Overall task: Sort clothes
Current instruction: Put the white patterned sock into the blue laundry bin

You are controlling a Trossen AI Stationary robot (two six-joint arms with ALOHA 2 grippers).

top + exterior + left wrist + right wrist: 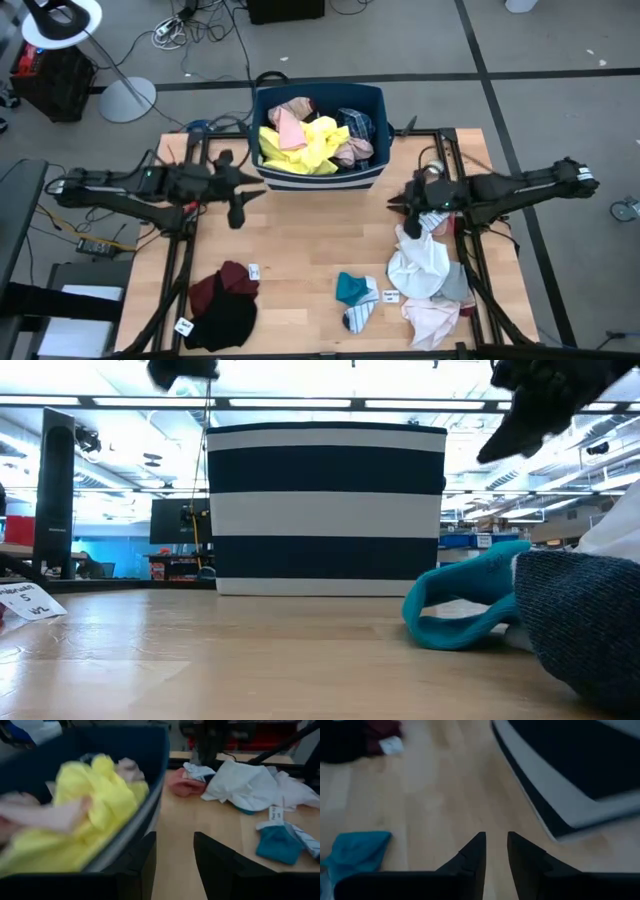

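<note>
The clothes lie in groups. A yellow garment [305, 148], pink pieces and a blue plaid one fill the navy striped bin [372, 170]. A maroon and black heap [225, 300] lies near left. A teal sock [350, 288] and a striped sock [360, 316] lie near the middle. A white, grey and pink pile [428, 280] lies near right. My left gripper [238, 212] is open and empty beside the bin's left near corner; the yellow garment [95, 805] shows in its wrist view. My right gripper [403, 207] is slightly open and empty [495, 851] above bare table right of the bin.
The bin [325, 510] stands at the table's far middle. Paper tags [254, 271] lie beside the clothes. Bare wood [320, 235] lies between the bin and the near piles. In the low view the teal sock [465, 610] lies close to the camera.
</note>
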